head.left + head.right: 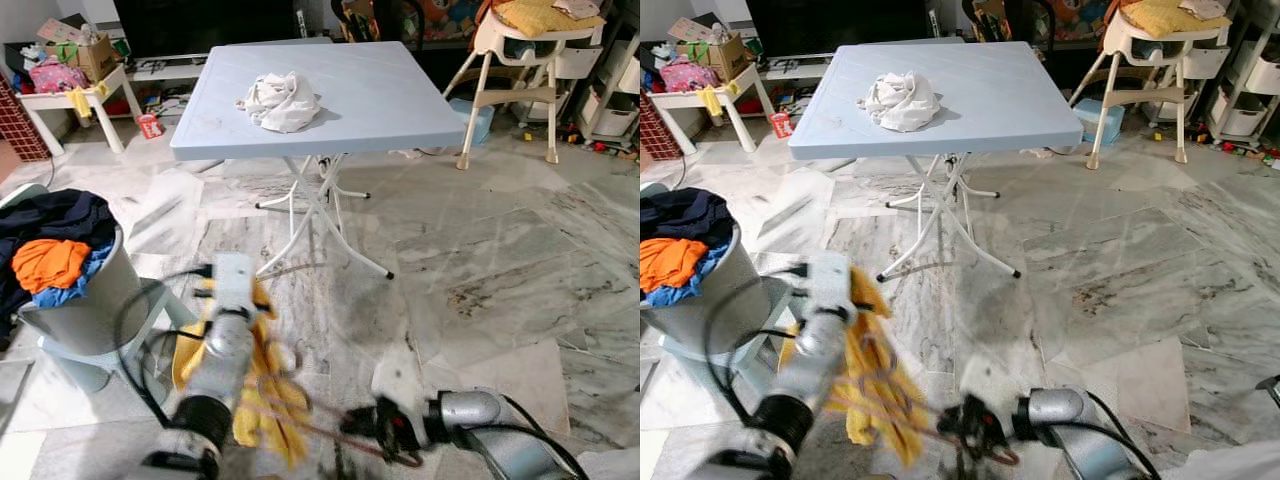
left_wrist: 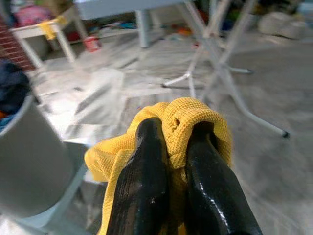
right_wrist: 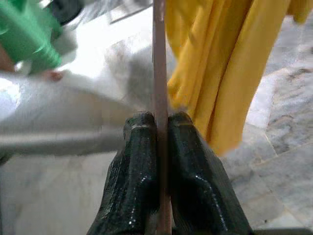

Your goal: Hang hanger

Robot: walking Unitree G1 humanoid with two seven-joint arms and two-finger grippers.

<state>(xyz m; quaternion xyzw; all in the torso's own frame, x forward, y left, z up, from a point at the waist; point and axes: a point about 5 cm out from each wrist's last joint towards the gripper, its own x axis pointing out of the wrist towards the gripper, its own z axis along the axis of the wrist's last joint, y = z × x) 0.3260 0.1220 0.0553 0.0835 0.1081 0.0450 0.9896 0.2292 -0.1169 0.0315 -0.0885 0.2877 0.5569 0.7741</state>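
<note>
Here, lower left of frame: left gripper [image 2: 171,147] pinching yellow garment [image 2: 195,120], right gripper [image 3: 159,129] clamped on hanger [image 3: 159,58]; dressing step, threading garment next.

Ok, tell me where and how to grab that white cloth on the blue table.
Take the white cloth at its raised, bunched middle, coming straight down from above. It lies crumpled in a heap on the flat blue table, so the folds on top give something to pinch, while its edges lie low against the tabletop.

garment [image 2: 195,122] yellow | table [image 1: 380,100] pale blue | floor [image 1: 480,260] grey (marbled veins)
</note>
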